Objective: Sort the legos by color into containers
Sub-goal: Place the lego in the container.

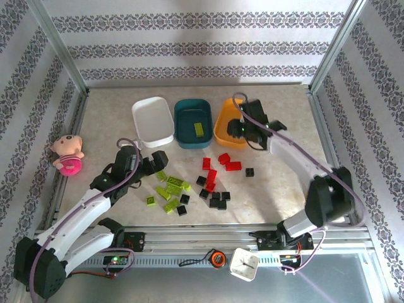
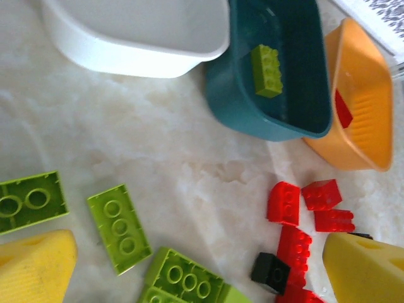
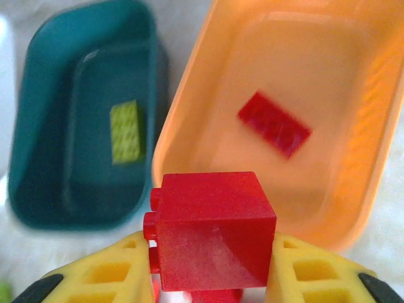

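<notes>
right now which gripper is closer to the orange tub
Right. The right gripper hangs at the near rim of the orange tub, holding a red brick; the left gripper is open over the green bricks, well short.

A pink-and-cream doll [image 1: 67,154] lies near the left edge of the pale marbled desk [image 1: 284,183], enclosed by striped, floral-patterned walls [image 1: 189,47], while a small white square object [image 1: 243,264] sits just before the metal front rail [image 1: 208,237].

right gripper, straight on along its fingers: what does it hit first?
Probably the orange tub, around its near wall or floor, with the held red brick touching first; depth is unclear.
</notes>
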Controlling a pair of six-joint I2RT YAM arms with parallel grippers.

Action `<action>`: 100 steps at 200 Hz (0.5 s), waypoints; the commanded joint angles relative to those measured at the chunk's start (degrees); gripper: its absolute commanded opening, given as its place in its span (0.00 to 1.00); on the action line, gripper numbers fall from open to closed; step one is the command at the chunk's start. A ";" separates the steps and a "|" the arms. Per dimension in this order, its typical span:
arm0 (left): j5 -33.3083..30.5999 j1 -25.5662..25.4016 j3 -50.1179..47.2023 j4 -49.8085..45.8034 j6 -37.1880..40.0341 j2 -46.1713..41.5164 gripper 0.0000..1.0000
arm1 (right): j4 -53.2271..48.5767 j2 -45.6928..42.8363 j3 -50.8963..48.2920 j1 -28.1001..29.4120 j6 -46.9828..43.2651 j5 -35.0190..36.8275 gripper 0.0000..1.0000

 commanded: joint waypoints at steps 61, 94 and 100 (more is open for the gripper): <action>-5.36 0.92 -4.25 -9.98 -5.07 -7.77 1.00 | 0.21 24.21 20.26 -4.63 -1.42 2.49 0.33; -5.66 0.97 -5.31 -9.48 -5.51 -8.55 1.00 | -1.19 26.90 22.75 -5.23 -0.99 1.60 0.57; -5.63 1.01 -5.32 -9.41 -5.47 -8.52 1.00 | -1.12 26.59 22.61 -5.29 -0.94 1.48 0.62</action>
